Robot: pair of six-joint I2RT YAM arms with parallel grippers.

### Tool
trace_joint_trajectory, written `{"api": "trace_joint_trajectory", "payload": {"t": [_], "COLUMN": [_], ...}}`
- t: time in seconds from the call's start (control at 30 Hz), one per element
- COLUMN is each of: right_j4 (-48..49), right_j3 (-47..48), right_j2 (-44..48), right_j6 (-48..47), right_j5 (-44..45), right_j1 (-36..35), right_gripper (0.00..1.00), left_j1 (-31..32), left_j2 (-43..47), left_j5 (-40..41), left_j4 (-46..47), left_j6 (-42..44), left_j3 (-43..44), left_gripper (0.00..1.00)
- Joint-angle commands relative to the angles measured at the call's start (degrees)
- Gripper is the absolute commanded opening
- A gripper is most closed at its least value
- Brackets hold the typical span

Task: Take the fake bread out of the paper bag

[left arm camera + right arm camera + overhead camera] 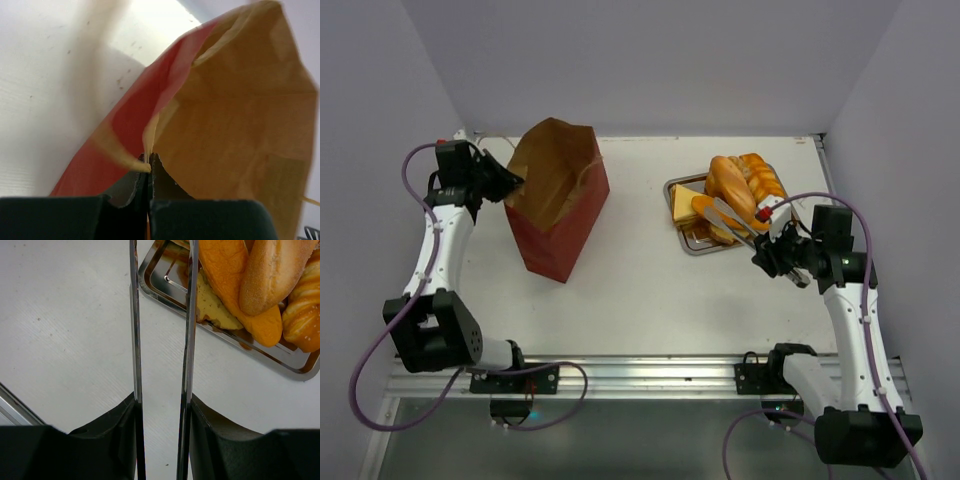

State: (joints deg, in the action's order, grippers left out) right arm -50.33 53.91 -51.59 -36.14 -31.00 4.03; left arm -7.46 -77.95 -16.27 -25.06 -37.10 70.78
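Note:
The paper bag (pixel 557 200), dark red outside and brown inside, stands open at the back left. My left gripper (pixel 510 183) is shut on its left rim; in the left wrist view the fingers (pixel 148 162) pinch the paper edge of the bag (pixel 240 125). No bread shows inside it. The fake bread (pixel 735 185), several golden loaves and a pale wedge, lies piled on a metal tray (pixel 695 243) at the right. My right gripper (pixel 772 240) holds metal tongs (pixel 730 215), whose blades (pixel 135 315) stand apart and reach to the tray's near corner beside the bread (pixel 235 270).
The shiny tray (pixel 165 280) lies near the table's right edge. White walls close in the back and both sides. An aluminium rail (pixel 650 372) with the arm bases runs along the near edge.

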Motion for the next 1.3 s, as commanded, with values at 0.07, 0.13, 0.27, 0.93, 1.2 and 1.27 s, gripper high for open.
{"api": "trace_joint_trajectory", "payload": {"t": [0.07,0.13,0.27,0.93,1.2,1.27], "right_j4": [0.6,0.5,-0.1,3.5,18.7,19.2], "right_j3": [0.1,-0.1,-0.1,-11.6,-13.9,-14.4], "right_j2": [0.9,0.8,0.0,-6.8,-20.5,-20.2], "right_j6": [-1.3,-1.8,-3.5,-13.2,-4.6,-4.7], "right_j5": [-0.5,-0.4,-0.1,8.5,18.6,20.4], "right_j1": [-0.1,-0.2,-0.1,-25.3,-32.3,-32.4], "right_gripper": [0.42,0.42,0.42,0.42,0.61,0.82], "left_j1": [-3.6,-4.0,-4.3,-4.4,-4.2,-4.1], "left_j2": [-3.9,-3.2,-0.5,14.2,29.9,34.1], "left_j5": [-10.4,-11.8,-15.8,-9.1,-6.7,-8.0], "left_j4": [4.5,7.0,10.1,7.0,5.4,4.9], "left_j6": [-0.9,-0.8,0.7,11.6,14.3,13.8], "left_j3": [-2.8,-4.0,-4.3,-3.5,-8.9,-12.7], "left_gripper": [0.00,0.14,0.58,1.00,1.00,1.00]}}
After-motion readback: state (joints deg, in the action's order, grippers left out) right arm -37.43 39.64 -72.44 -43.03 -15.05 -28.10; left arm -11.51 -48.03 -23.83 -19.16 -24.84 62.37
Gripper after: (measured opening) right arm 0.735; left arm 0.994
